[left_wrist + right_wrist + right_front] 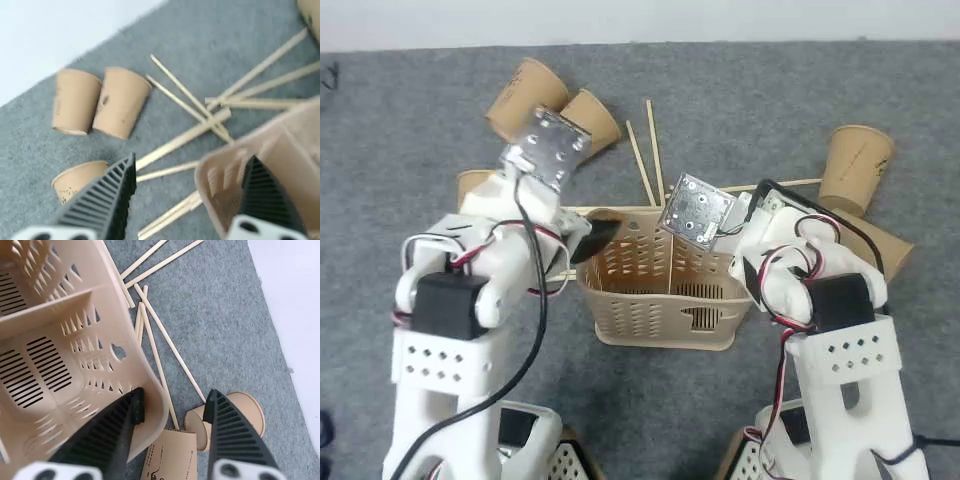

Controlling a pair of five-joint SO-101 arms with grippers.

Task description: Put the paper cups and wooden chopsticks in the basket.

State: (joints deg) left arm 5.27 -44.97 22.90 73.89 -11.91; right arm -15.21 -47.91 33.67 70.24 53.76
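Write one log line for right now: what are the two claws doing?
left claw open at basket corner | right claw open astride basket wall | cups on carpet | chopsticks on carpet

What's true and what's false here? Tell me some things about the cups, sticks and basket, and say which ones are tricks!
1. The basket has nothing in it. True.
2. The two cups near the left gripper stand upright. False: they lie on their sides, next to each other.
3. The chopsticks are in the basket. False: they lie on the mat behind it.
4. The left gripper and the right gripper are both open. True.
5. The right gripper holds a cup. False: it holds nothing, and the basket's wall is between its fingers.
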